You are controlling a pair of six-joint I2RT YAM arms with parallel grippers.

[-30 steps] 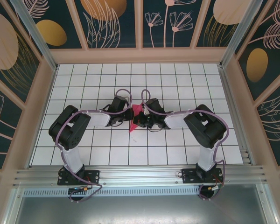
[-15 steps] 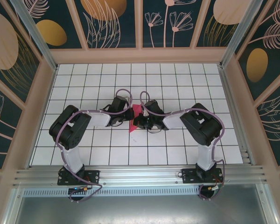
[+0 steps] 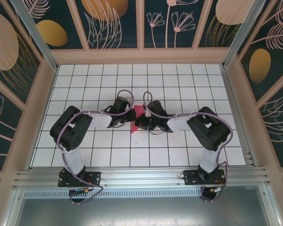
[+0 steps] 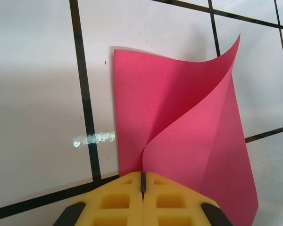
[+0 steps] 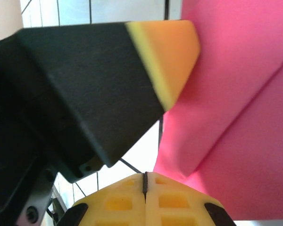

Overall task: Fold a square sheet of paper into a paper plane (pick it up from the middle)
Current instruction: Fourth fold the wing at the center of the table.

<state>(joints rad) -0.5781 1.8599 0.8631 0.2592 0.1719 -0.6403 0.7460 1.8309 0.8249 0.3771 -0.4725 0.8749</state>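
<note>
Two grippers, one item of work. Left gripper (image 4: 143,176): yellow pads pressed together and clamped on the square sheet of paper (image 4: 179,122), which rises straight ahead of the fingertips from the seam between them. Right gripper (image 5: 145,178): pads likewise together; the sheet stands ahead and to the right of its tips, with a lower corner just beside the seam, and whether that corner is nipped cannot be told. Step in hand, by judgement: a fold partly made, with one layer flat on the tiled table (image 4: 37,70) and the other curling up and over. To do it well: hold the left pinch firm as the anchor, bring the loose flap down so its edge meets the layer beneath, then press outward from the pinch along the intended crease. No tugging, since thin paper on a glossy top is likely to slide or tear. Views compared: the left wrist view gives the curl, a diagonal crease line and the free upper corner, none of which the top view resolves. The right wrist view gives the left finger's pad (image 5: 165,56), against or just beside the sheet's face, close ahead of the right tips. The top view gives both arms reaching inward, tips almost meeting over a small pink patch.
</note>
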